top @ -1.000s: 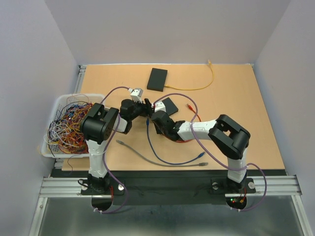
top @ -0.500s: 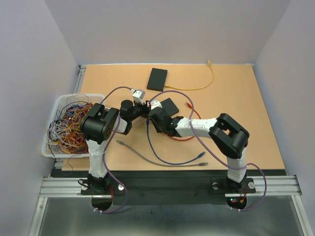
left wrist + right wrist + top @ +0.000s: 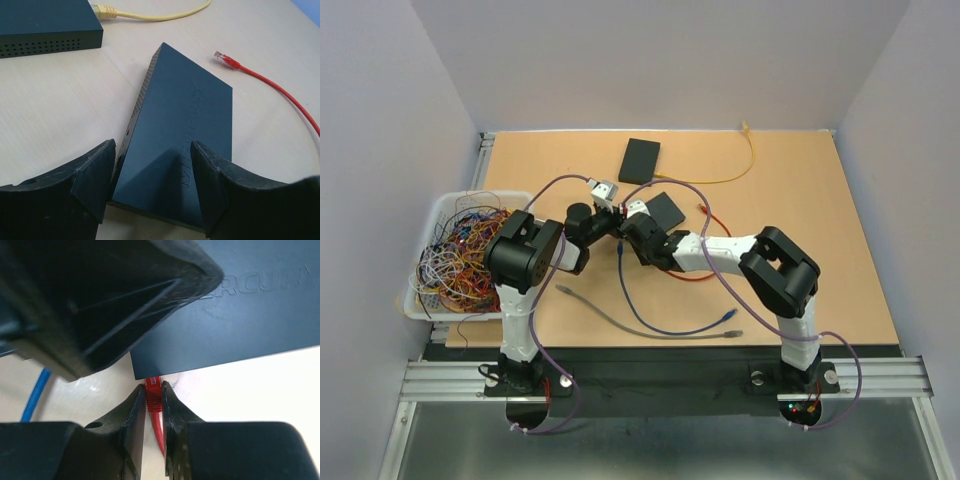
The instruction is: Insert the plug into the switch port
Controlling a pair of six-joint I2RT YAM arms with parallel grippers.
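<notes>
Alignment is the step in hand, as I judge it: the right claw (image 3: 154, 407) is nearly shut on the red plug (image 3: 153, 390), pinching it between both fingers. The plug's nose points at the near corner of the dark switch (image 3: 240, 305), very close to its edge or touching it; I cannot tell which. The port itself shows in no view, so whether the plug faces an opening is unclear. The left claw (image 3: 152, 155) holds the dark switch, its fingers on either side of the switch's near end on the bench (image 3: 60, 100). Next, the plug likely needs squaring to a port and a straight push. A second switch (image 3: 45, 25), with a yellow cable (image 3: 155, 15) plugged in, lies farther off.
</notes>
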